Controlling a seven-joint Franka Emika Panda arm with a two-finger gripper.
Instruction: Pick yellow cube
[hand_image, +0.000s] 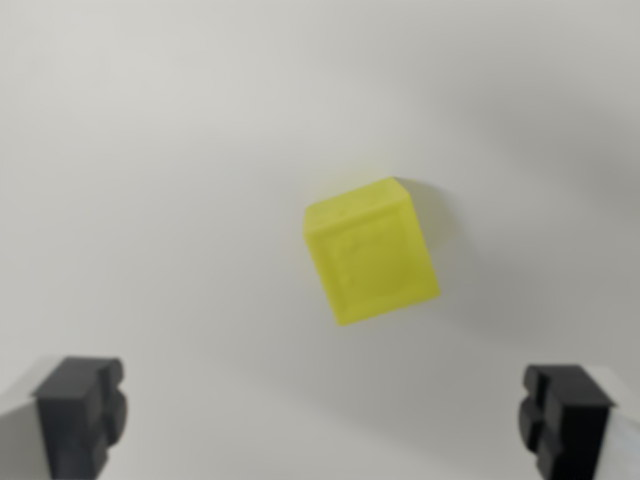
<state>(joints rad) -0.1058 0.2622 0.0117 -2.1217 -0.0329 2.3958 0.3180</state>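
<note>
Slightly right of centre in the wrist view, the yellow cube sits alone on a plain white surface, turned at an angle so one corner points upward, with a soft shadow at its right side. Below it, the gripper is spread wide, its two black fingertips at the lower corners, well apart from the cube and gripping nothing.

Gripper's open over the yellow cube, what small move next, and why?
Probably descend toward the yellow cube, nudging slightly to the wrist view's right. The gripper is open and empty, its fingers wide apart at the bottom corners, and the cube sits apart from them on the white surface, rotated and a little right of centre.
</note>
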